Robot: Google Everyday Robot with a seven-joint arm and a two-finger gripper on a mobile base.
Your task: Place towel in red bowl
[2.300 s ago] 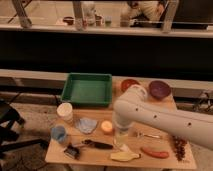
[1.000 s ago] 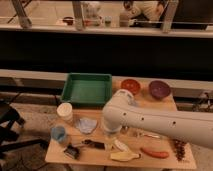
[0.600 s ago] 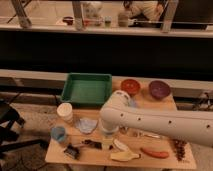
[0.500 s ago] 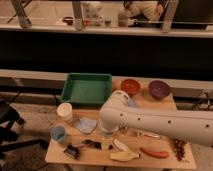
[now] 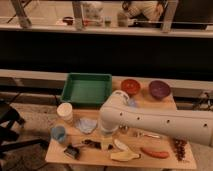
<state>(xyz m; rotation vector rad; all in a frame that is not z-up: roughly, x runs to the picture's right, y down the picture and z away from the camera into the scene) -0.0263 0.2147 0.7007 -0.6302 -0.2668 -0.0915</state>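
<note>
The towel is a small light-blue crumpled cloth lying on the wooden table, left of centre. The red bowl stands at the back of the table, right of the green tray, and looks empty. My white arm comes in from the right and bends down over the table's middle. The gripper hangs just right of the towel and slightly nearer the front edge, low over the table. I see nothing held in it.
A green tray sits at the back left and a purple bowl right of the red one. A white cup, a blue cup, a black item, a banana, a red pepper and grapes lie around.
My arm has swung left and down, uncovering the red bowl and bringing the gripper close beside the towel. The towel and bowls have not moved.
</note>
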